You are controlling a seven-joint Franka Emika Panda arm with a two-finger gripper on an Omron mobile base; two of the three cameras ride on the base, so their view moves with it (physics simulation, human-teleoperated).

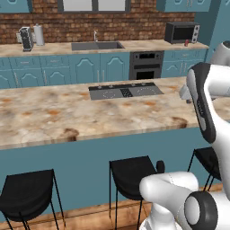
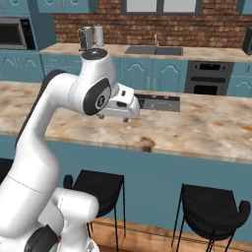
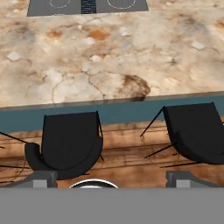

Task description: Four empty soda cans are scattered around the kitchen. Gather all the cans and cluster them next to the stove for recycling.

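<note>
With its end effector [image 3: 109,177] spread wide and empty above the tabletop [image 1: 67,112] short of the stove [image 1: 125,91], the robot seems between cans, so next it must seek the red soda can [image 1: 186,43] by the microwave [image 1: 181,32].

Stove [image 1: 125,90] centre frame: flat black glass, white ring outlines, darker grille strip mid. Counter [image 1: 54,117]: beige marble, rust-orange and brown blotches. Cabinets [image 1: 94,66] upper half: teal. Wall [image 1: 134,20] along top: dark red brick. Oven [image 1: 146,64] and microwave [image 1: 181,32], upper right: black. Soda can [image 1: 186,43] by the microwave: red. Stools [image 1: 131,177] along bottom: black seats, thin black legs.
</note>
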